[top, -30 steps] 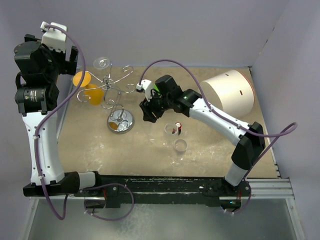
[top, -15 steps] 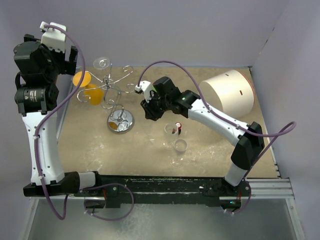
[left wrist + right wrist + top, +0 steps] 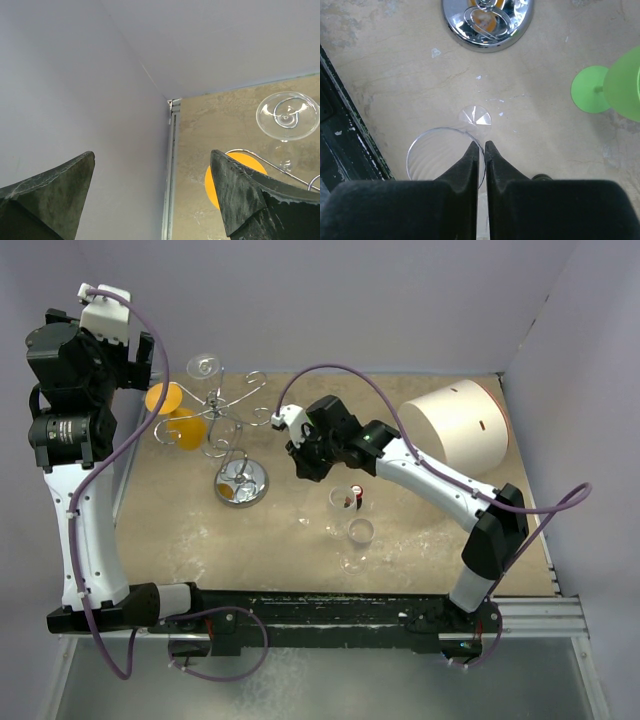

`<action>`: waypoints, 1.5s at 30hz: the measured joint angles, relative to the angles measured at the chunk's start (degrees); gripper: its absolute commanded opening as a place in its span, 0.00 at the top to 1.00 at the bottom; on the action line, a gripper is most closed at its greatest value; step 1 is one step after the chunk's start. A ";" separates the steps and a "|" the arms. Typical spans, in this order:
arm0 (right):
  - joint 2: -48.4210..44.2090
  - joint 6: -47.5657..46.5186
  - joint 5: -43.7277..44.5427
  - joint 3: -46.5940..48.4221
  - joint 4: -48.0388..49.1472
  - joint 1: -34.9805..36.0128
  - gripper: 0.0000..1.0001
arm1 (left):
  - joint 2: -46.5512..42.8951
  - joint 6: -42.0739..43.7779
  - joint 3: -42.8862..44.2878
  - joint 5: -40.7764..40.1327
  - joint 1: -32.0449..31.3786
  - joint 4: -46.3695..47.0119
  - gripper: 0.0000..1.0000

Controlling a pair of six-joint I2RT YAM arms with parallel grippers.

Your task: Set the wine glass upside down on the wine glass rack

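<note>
The right gripper [image 3: 480, 145] has its fingers drawn almost together, apparently pinching the rim of the clear wine glass [image 3: 430, 160]. The foot points down toward the table, near the wine glass rack [image 3: 241, 485], so it likely needs inverting before hanging. The left gripper [image 3: 152, 155] gapes empty, parked high aside.

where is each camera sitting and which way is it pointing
top external: above and behind the bases, looking down at the table; both arms show.
left wrist: on the raised left gripper, facing the wall corner; open fingers show.
right wrist: on the right gripper, looking down; fingers pinch the wine glass rim.
shared: top external and right wrist both show the wine glass rack base.
</note>
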 measured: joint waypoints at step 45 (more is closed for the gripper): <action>-12.26 -4.55 -16.72 33.59 -8.94 -25.11 1.00 | 8.33 -16.87 6.38 31.19 -2.08 -0.04 0.03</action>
